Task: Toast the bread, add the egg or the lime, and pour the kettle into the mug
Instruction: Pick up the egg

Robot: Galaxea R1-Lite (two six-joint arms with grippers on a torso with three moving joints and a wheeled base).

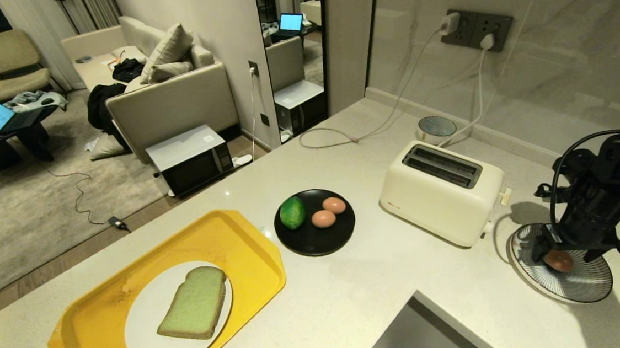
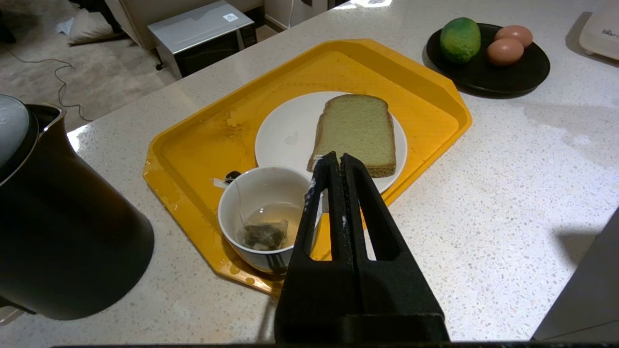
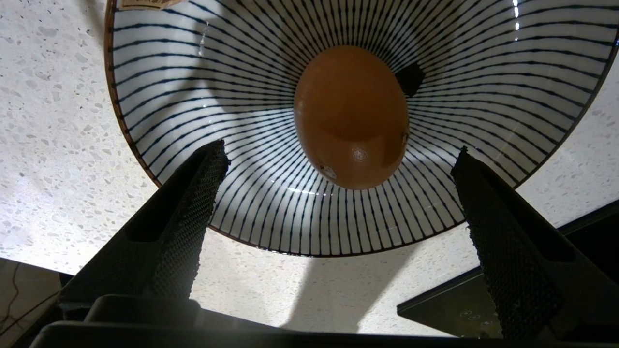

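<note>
The right pincer [image 3: 338, 159] gapes wide, empty, over the glossy pinkish-brown egg [image 3: 351, 116] lying in the striped bowl [image 3: 193, 87].

No legible text or labels

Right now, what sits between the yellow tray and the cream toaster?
In the head view, a black plate with the green lime and two brown eggs.
</note>
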